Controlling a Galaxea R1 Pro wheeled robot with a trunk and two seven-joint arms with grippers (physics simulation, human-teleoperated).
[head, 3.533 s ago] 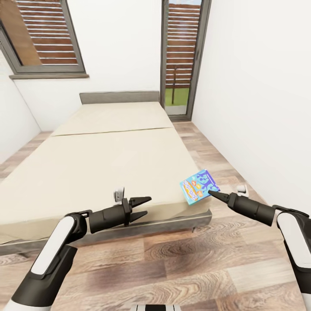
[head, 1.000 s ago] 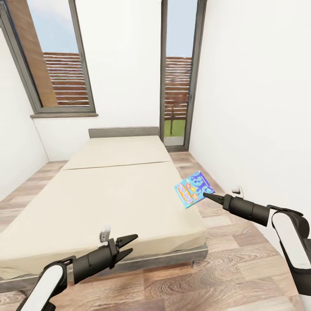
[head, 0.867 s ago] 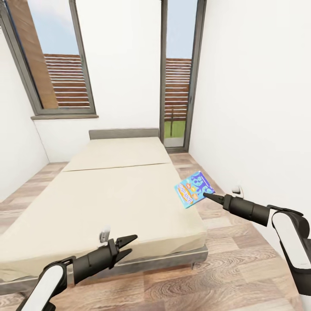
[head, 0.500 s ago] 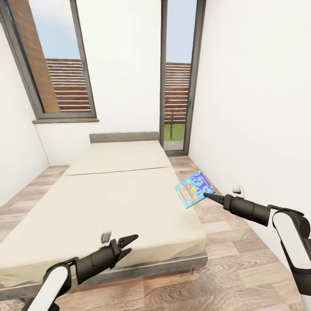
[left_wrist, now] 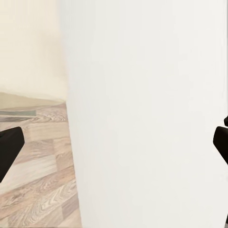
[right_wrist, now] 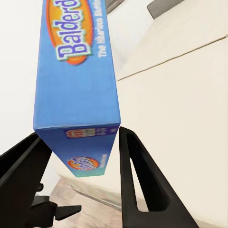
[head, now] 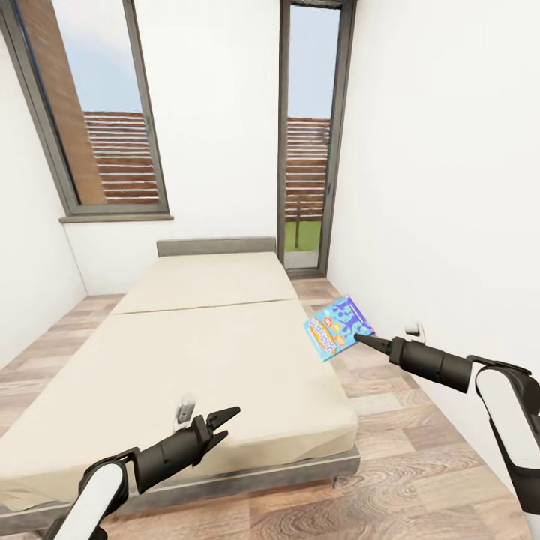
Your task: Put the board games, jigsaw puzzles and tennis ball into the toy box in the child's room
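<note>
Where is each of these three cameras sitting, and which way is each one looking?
Head view: sits on the robot's head, looking forward and down over the bed; both arms show, left gripper open, right gripper holding the board game.
Left wrist view: sits near the left gripper, facing a white wall and wood floor; dark fingertips at the edges.
Right wrist view: sits near the right gripper, looking along its fingers at the board game.
Shared: head and right wrist views both show the board game and the bed.

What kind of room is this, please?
Most likely a bedroom: a low bed with a cream mattress on a wood-look floor, beside a tall window. The right gripper holds a colourful board game.
</note>
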